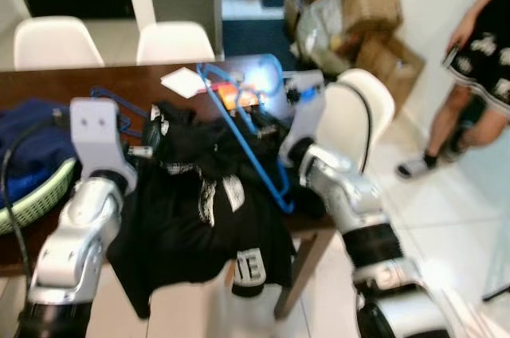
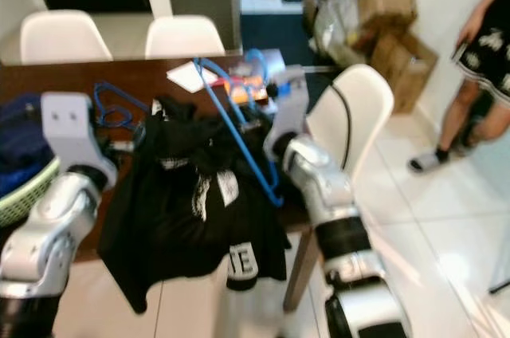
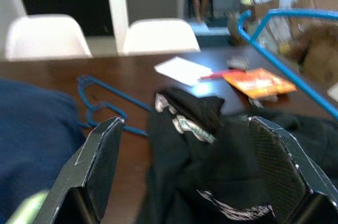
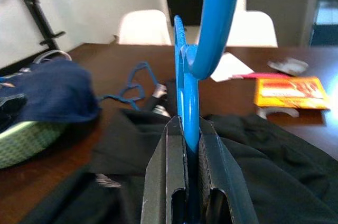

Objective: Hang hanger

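Hanger pinched over the shirt, ready for threading.

From the head, the right gripper (image 1: 275, 127) lifts the blue hanger (image 1: 243, 127) above the black shirt (image 1: 199, 202) on the table (image 1: 48, 83). Its wrist shows the fingers clamped on it. The left gripper (image 3: 185, 171) gapes empty over the collar, likely to steady it.

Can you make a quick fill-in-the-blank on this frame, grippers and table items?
1. The right gripper is shut on the ___ hanger.
2. The left gripper hovers with its fingers ___ over the black shirt.
3. The green basket holds ___ cloth.
4. A second hanger lies flat on the ___ table.

Missing words: blue; open; blue; brown
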You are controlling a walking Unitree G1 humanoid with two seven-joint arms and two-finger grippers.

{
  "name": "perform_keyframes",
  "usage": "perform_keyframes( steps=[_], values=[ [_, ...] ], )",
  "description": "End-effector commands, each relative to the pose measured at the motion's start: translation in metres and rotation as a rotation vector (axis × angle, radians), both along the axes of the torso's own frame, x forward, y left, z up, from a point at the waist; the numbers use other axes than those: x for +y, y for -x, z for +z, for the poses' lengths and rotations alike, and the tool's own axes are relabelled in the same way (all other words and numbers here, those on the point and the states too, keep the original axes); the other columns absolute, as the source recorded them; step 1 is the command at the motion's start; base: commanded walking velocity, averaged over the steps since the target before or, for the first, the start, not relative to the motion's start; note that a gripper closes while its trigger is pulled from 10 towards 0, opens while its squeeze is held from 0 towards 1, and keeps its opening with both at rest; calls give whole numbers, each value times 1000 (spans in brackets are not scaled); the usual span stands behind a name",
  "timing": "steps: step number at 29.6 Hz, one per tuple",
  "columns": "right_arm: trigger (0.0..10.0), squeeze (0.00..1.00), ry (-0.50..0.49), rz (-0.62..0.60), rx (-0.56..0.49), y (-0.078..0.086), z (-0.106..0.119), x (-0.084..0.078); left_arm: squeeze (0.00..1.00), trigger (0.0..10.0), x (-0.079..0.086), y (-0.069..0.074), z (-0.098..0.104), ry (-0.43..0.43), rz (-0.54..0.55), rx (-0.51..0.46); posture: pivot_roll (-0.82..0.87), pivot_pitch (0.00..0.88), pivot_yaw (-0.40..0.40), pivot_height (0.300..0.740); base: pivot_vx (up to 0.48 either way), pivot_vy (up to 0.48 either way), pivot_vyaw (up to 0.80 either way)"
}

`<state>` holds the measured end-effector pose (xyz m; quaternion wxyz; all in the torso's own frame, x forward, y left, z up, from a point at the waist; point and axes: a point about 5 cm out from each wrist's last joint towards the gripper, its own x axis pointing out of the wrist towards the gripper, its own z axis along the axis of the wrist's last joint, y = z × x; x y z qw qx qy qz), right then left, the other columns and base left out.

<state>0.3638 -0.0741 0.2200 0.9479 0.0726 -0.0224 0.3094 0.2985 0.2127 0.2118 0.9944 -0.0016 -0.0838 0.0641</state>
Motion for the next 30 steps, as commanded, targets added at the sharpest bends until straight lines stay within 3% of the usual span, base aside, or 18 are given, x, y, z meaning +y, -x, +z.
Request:
perform_keyframes(
  steps=[1,8,14,18,20,24,30],
  values=[
    [10000,0,15,-14,6,0,-4,-4,0,10000,7,-1,-1,-8,23,6,73,41,11,740,0,0,0],
    [10000,0,24,-9,-9,0,-4,-6,0,10000,9,-2,-3,-9,39,5,66,36,6,740,0,0,0],
    [10000,0,-7,8,-37,1,2,-8,0,10000,9,-3,-1,-35,42,-12,71,31,3,740,0,0,763],
    [10000,0,-22,1,-38,-2,5,-7,0,10000,16,-4,6,-55,66,-35,82,47,0,740,0,0,763],
    [10000,0,-35,-3,-47,-3,9,-4,0,10000,31,-5,17,-62,123,-73,80,36,2,740,0,0,769],
    [10000,0,-27,-42,-63,-6,14,-5,0,10000,48,-2,19,-40,177,-91,82,31,-8,740,0,0,502],
    [10000,0,-20,-34,-83,-6,18,-10,0,10000,50,0,12,-18,187,-70,84,39,-13,740,0,0,260]
  ],
)
